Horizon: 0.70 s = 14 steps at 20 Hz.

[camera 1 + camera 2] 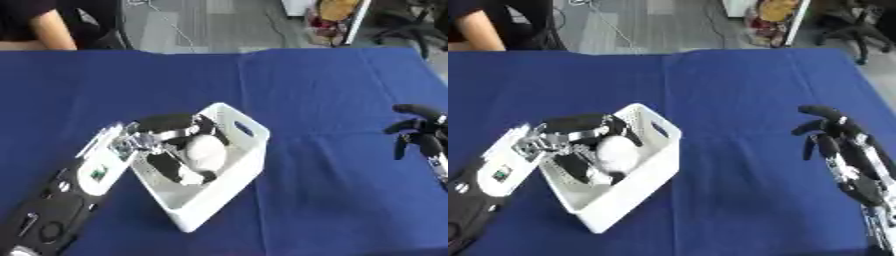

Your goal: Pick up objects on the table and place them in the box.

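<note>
A white plastic box sits on the blue table, tipped askew. My left hand reaches over the box from the left, its fingers and thumb curled round a white rounded object held inside the box. My right hand hovers over the cloth at the right, well away from the box, with its fingers relaxed, bent downward and holding nothing.
Blue cloth covers the whole table. A person's arm shows at the far left edge, off the table. Chairs and a yellow-and-red item stand on the floor beyond the far edge.
</note>
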Tool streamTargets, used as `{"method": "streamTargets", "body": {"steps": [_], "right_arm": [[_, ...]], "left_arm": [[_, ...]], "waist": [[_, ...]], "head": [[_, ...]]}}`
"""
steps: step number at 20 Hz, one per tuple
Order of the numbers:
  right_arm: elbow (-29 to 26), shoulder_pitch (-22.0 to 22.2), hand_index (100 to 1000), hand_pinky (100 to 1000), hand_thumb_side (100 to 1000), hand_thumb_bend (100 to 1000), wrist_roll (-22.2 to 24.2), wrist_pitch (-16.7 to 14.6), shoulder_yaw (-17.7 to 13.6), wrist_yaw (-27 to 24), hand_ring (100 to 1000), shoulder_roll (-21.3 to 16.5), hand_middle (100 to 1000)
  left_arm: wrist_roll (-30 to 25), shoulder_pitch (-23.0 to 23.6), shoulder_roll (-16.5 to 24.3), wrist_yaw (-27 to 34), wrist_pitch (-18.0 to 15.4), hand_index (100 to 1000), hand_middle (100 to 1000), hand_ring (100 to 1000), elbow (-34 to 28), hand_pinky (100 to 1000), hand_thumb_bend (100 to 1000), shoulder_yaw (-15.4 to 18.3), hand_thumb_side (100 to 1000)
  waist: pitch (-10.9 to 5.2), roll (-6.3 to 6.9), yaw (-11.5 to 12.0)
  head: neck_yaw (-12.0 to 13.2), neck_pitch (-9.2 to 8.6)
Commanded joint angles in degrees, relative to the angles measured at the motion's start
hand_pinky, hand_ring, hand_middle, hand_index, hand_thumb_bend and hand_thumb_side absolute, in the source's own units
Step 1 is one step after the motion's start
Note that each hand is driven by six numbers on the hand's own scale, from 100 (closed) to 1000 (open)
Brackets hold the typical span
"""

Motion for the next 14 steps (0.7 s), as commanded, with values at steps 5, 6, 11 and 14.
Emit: {"method": "streamTargets", "body": {"steps": [5,6,11,14], "right_arm": [[-0.73,-0.6,896,341,569,100,6.42,-6.48,-0.14,-0.33,669,-0.65,833],[-0.72,-0.58,896,341,568,100,6.42,-6.48,-0.15,-0.32,669,-0.64,833],[-0.67,-0.48,896,341,584,100,6.38,-6.49,-0.23,-0.27,669,-0.64,833],[-0.58,-0.33,896,340,570,100,6.33,-6.49,-0.34,-0.19,669,-0.63,833]], "left_arm": [[1.5,-0.64,-0.52,-3.09,-3.37,672,576,346,1.17,266,201,0.27,523],[1.51,-0.59,-0.42,-3.28,-4.46,688,601,391,0.71,302,322,0.24,608],[2.76,-0.48,0.48,-3.97,-7.64,747,692,546,-3.6,544,596,1.01,721],[3.71,-0.48,1.81,-2.96,-7.38,758,703,569,-8.44,566,645,1.68,681]], "waist": [[-0.8,-0.07,-0.07],[-0.8,-0.07,-0.06],[-0.78,-0.09,0.1],[-0.82,-0.04,0.23]], "head": [[0.46,-1.15],[0.45,-1.17],[0.32,-1.2],[0.16,-1.15]]}}
